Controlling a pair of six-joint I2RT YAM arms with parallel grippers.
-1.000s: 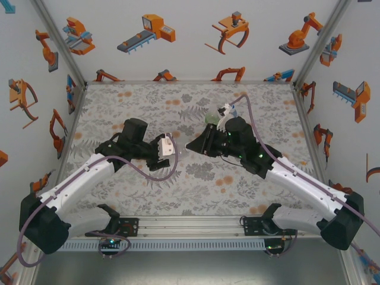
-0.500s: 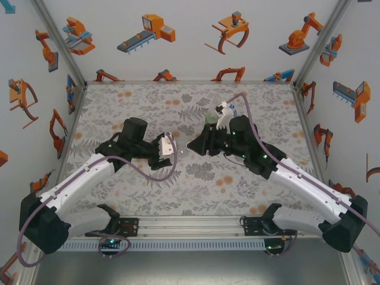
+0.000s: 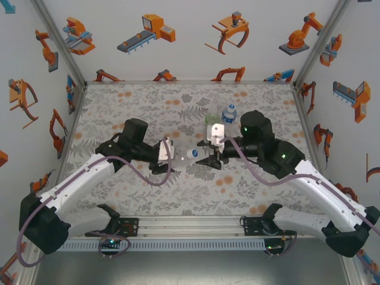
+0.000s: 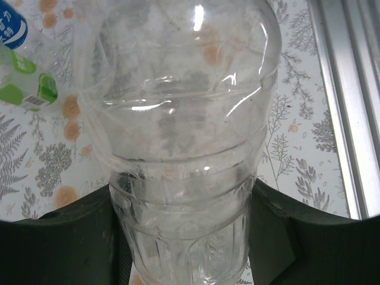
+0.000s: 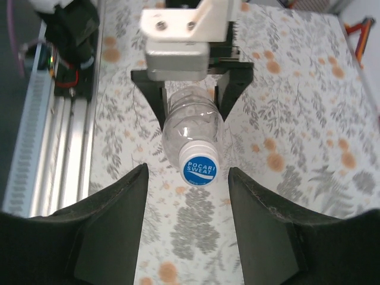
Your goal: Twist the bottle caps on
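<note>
Before the green bottle [image 3: 210,120], left claw [image 5: 193,100] grips the clear bottle [image 5: 191,123], right claw [image 5: 187,177] open facing its cap [image 5: 199,167].

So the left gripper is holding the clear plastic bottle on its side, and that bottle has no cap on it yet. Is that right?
Not quite. The left gripper does hold the clear plastic bottle on its side, but a round white cap with a blue printed top already sits on its neck, as the right wrist view shows.
</note>
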